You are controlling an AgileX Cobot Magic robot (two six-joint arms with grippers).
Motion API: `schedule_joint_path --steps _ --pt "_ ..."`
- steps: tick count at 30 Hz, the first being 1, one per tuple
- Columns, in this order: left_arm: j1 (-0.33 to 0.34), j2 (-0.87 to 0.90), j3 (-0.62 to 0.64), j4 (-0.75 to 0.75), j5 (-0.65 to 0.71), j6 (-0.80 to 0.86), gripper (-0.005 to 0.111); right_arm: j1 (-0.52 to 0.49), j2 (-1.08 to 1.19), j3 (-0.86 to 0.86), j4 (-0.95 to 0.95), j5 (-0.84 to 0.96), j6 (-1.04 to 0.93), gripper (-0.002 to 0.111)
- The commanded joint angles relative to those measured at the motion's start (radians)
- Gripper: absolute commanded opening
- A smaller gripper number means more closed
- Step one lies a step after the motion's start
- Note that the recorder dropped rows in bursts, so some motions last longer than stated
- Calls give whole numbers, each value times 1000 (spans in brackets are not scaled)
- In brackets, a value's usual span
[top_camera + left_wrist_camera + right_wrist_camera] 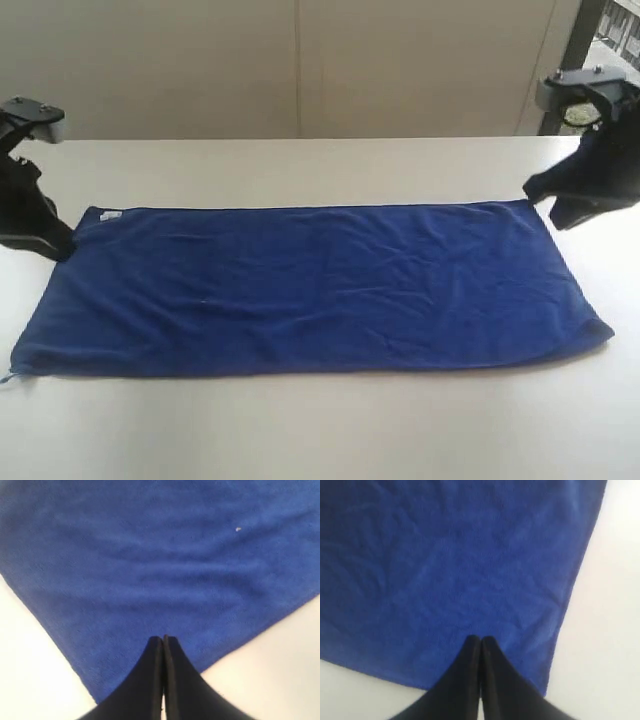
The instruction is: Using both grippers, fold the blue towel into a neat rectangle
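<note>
The blue towel [310, 285] lies spread flat and lengthwise on the white table [300, 430]. My left gripper [62, 245] is in the air above its left end, which has a small white label [110, 215]. In the left wrist view the black jaws [163, 638] are pressed together, tips in the air above the towel [150, 570]. My right gripper [535, 192] is in the air above the right end. Its jaws [480, 639] are likewise closed, tips above the towel [450, 570]. No cloth is pinched between the tips.
A loose thread [10, 377] sticks out at the towel's near left corner. A pale wall [300, 70] runs behind the table, and a shelf unit [610, 30] stands at the back right. Bare tabletop surrounds the towel on all sides.
</note>
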Motion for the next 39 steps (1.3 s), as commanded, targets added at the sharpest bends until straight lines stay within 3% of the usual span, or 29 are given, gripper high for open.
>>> schedule_joint_path --steps 1,6,11,16,19,22,32,39 --pt "-16 -35 170 -52 -81 10 0 -3 -7 166 -4 -127 9 0" --pt "-74 -33 287 -44 -206 10 0 -3 14 210 -4 -200 12 0" --pt "-94 -33 299 -37 -158 -16 0 -3 56 210 15 -265 3 0" --pt "-94 -35 299 191 -149 -219 0 -3 104 196 44 -336 -7 0" --pt "-94 -35 299 244 -149 -276 0 17 121 133 125 -299 -65 0" --pt "-94 -35 299 272 -152 -290 0 85 147 42 185 -233 -129 0" --pt "-94 -35 299 372 -209 -389 0 456 339 -270 214 -230 -143 0" --pt "-92 -12 313 386 -249 -414 0 541 479 -420 214 -225 -90 0"
